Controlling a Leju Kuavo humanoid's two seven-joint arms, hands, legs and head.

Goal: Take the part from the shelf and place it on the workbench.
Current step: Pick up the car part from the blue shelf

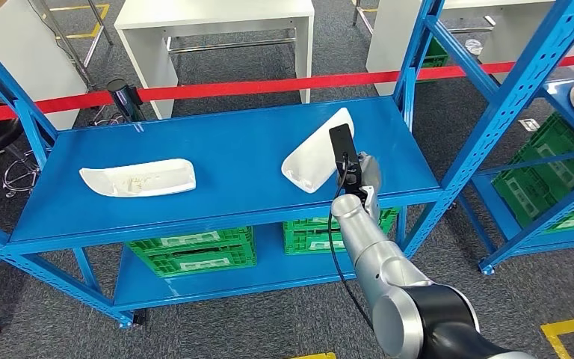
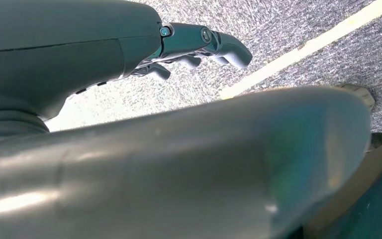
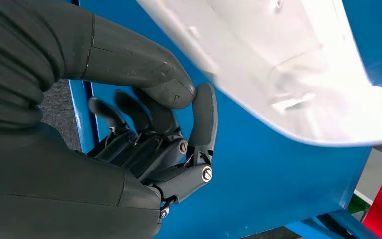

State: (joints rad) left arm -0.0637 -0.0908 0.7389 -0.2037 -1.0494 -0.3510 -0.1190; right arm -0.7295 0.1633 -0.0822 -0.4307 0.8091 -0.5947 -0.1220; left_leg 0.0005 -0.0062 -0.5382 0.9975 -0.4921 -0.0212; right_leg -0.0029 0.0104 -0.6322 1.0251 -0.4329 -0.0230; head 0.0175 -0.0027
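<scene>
Part [image 1: 315,155] lies right of centre on the shelf [image 1: 224,161], long axis slanting up-right; my right hand [image 1: 360,176] sits just lower right, fingers [image 3: 202,117] curled, holding nothing.

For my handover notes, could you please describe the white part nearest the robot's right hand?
The white part is a long, curved, shell-like moulding that looks like plastic, glossy, with a raised rim. It lies at a slant on the blue shelf near its right end. The right hand is beside its near end; the wrist view shows no fingers around it.
</scene>
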